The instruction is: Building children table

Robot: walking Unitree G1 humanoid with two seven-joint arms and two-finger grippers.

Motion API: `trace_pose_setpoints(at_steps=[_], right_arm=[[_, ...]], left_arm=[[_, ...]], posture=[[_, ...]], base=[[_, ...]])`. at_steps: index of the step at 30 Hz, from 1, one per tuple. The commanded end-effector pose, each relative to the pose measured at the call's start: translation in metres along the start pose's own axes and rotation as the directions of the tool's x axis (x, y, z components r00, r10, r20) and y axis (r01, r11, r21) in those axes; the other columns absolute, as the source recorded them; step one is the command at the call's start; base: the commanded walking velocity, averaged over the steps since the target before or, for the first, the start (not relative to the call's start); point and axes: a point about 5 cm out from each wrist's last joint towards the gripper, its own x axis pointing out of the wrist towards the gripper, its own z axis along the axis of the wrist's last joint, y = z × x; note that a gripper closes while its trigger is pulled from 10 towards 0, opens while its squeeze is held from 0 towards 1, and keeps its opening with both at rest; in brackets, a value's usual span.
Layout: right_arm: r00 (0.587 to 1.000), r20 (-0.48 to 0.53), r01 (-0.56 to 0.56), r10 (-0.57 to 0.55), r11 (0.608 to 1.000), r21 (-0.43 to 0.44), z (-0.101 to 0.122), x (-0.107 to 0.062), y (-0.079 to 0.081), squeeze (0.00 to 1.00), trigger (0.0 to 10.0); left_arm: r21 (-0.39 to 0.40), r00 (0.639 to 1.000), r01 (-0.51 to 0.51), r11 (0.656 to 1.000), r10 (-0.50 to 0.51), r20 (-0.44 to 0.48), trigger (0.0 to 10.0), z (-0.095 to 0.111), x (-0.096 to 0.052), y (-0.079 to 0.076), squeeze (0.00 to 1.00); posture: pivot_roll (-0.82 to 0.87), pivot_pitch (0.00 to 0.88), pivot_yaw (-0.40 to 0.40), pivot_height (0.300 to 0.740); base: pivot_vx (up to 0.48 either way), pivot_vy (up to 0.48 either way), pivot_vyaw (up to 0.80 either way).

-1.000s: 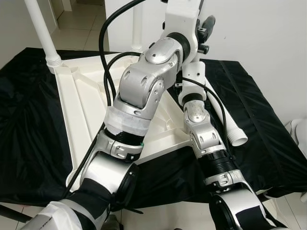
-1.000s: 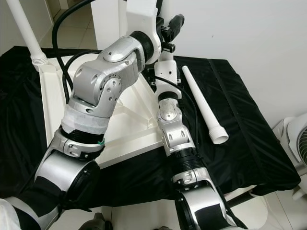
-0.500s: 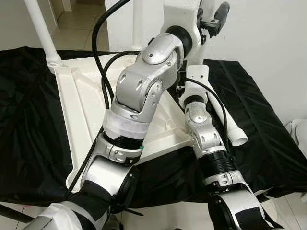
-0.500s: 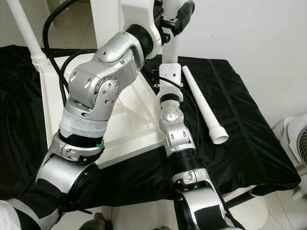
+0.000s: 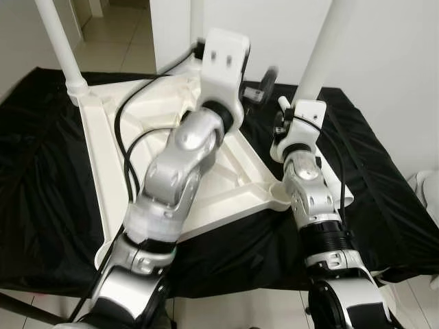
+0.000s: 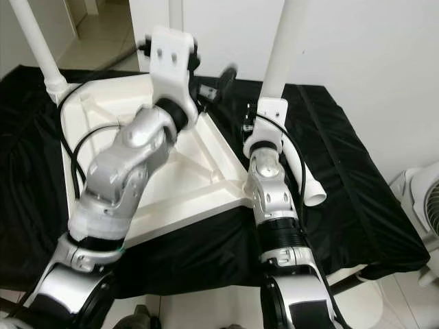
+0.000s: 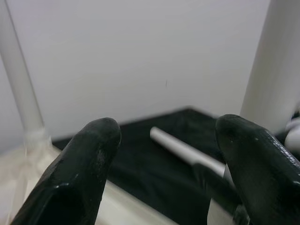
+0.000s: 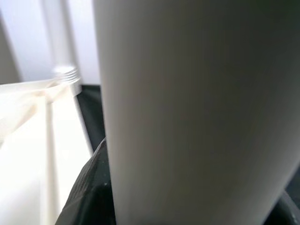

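While my right claw (image 8: pixel 187 197) pinches an upright white table leg (image 5: pixel 317 51) beside the upturned white tabletop (image 5: pixel 103 157), my left claw (image 7: pixel 168 140) stays spread, empty.

Right arm (image 6: pixel 271 195) holds, seemingly, an upright white leg (image 6: pixel 281 48) beside tabletop (image 6: pixel 199 185).

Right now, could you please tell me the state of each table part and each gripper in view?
Tabletop: upside down on the black cloth.
Corner leg: upright, seated in its socket.
Held leg: upright, clamped by the right gripper.
Loose leg: lying flat on the cloth.
Left gripper: open, holding nothing.
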Motion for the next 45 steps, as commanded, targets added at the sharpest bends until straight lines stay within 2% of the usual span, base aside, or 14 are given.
trace_pose_setpoints(at_steps=[1, 2, 5, 7, 8, 9, 15, 19, 20, 24, 26, 29, 36, 45], right_arm=[[0.999, 0.033, -0.021, 0.020, 1.000, 0.016, 0.007, 0.000, 0.000, 0.00, 10.0], [0.998, 0.039, -0.054, 0.052, 0.997, 0.057, 0.007, -0.003, 0.000, 0.00, 10.0], [0.994, 0.058, -0.100, 0.096, 0.993, 0.062, 0.004, -0.013, -0.003, 0.00, 10.0], [0.994, 0.058, -0.100, 0.096, 0.993, 0.062, 0.004, -0.013, -0.003, 0.00, 10.0], [0.993, 0.056, -0.105, 0.102, 0.993, 0.053, 0.000, -0.019, -0.009, 0.00, 10.0], [0.994, 0.052, -0.102, 0.100, 0.993, 0.052, -0.002, -0.021, -0.012, 0.00, 10.0], [0.995, 0.040, -0.096, 0.095, 0.994, 0.042, -0.007, -0.026, -0.019, 0.00, 10.0], [0.995, -0.002, -0.100, 0.100, 0.995, 0.019, -0.021, -0.043, -0.032, 0.00, 10.0], [0.995, -0.002, -0.100, 0.100, 0.995, 0.019, -0.021, -0.043, -0.032, 0.00, 10.0], [0.993, -0.021, -0.119, 0.119, 0.993, 0.015, -0.027, -0.051, -0.032, 0.00, 10.0], [0.993, -0.021, -0.119, 0.119, 0.993, 0.015, -0.027, -0.051, -0.032, 0.00, 10.0], [0.989, -0.034, -0.147, 0.147, 0.989, 0.005, -0.033, -0.060, -0.032, 0.00, 10.0], [0.983, -0.042, -0.179, 0.179, 0.984, -0.001, -0.037, -0.064, -0.029, 0.00, 10.0], [0.964, -0.065, -0.261, 0.257, 0.964, -0.054, -0.047, -0.069, -0.023, 0.00, 10.0]], left_arm=[[0.020, 0.999, 0.041, 0.999, -0.041, 0.002, 10.0, 0.002, 0.001, -0.006, 0.00], [0.029, 0.999, 0.030, 0.999, -0.029, -0.027, 10.0, -0.008, -0.002, -0.003, 0.00], [0.078, 0.993, 0.028, 0.997, -0.019, -0.117, 10.0, -0.040, -0.015, 0.002, 0.00], [0.078, 0.993, 0.028, 0.997, -0.019, -0.117, 10.0, -0.040, -0.015, 0.002, 0.00], [0.098, 0.986, 0.073, 0.993, -0.056, -0.159, 10.0, -0.056, -0.026, -0.001, 0.00], [0.107, 0.982, 0.097, 0.990, -0.078, -0.175, 10.0, -0.062, -0.031, -0.003, 0.00], [0.105, 0.969, 0.160, 0.982, -0.136, -0.208, 10.0, -0.072, -0.041, -0.007, 0.00], [0.134, 0.925, 0.288, 0.948, -0.240, -0.296, 10.0, -0.094, -0.058, -0.016, 0.00], [0.134, 0.925, 0.288, 0.948, -0.240, -0.296, 10.0, -0.094, -0.058, -0.016, 0.00], [0.146, 0.889, 0.357, 0.923, -0.288, -0.357, 10.0, -0.106, -0.066, -0.020, 0.00], [0.146, 0.889, 0.357, 0.923, -0.288, -0.357, 10.0, -0.106, -0.066, -0.020, 0.00], [0.182, 0.858, 0.390, 0.902, -0.285, -0.426, 10.0, -0.118, -0.073, -0.019, 0.00], [0.186, 0.853, 0.403, 0.896, -0.294, -0.432, 10.0, -0.119, -0.074, -0.020, 0.00], [0.198, 0.847, 0.427, 0.882, -0.314, -0.428, 10.0, -0.115, -0.076, -0.023, 0.00]], posture=[[0.10, 0.000, -0.057, 0.740], [0.09, 0.000, -0.055, 0.740], [0.09, 0.006, -0.049, 0.740], [0.09, 0.006, -0.049, 0.740], [0.09, 0.011, -0.046, 0.740], [0.09, 0.011, -0.046, 0.740], [0.08, 0.015, -0.044, 0.740], [0.08, 0.026, -0.040, 0.740], [0.08, 0.026, -0.040, 0.740], [0.08, 0.027, -0.037, 0.740], [0.08, 0.027, -0.037, 0.740], [0.08, 0.029, -0.033, 0.740], [0.08, 0.030, -0.032, 0.740], [0.09, 0.033, -0.032, 0.740]], base=[[0.000, 0.000, 0.00], [0.000, 0.000, 0.00], [0.000, 0.000, 0.00], [0.000, 0.000, 0.00], [0.000, 0.000, 0.00], [0.000, 0.000, 0.00], [0.000, 0.000, 0.00], [0.000, 0.000, 0.00], [0.000, 0.000, 0.00], [0.000, 0.000, 0.00], [0.000, 0.000, 0.00], [0.000, 0.000, 0.00], [0.000, 0.000, 0.00], [0.000, 0.000, 0.00]])
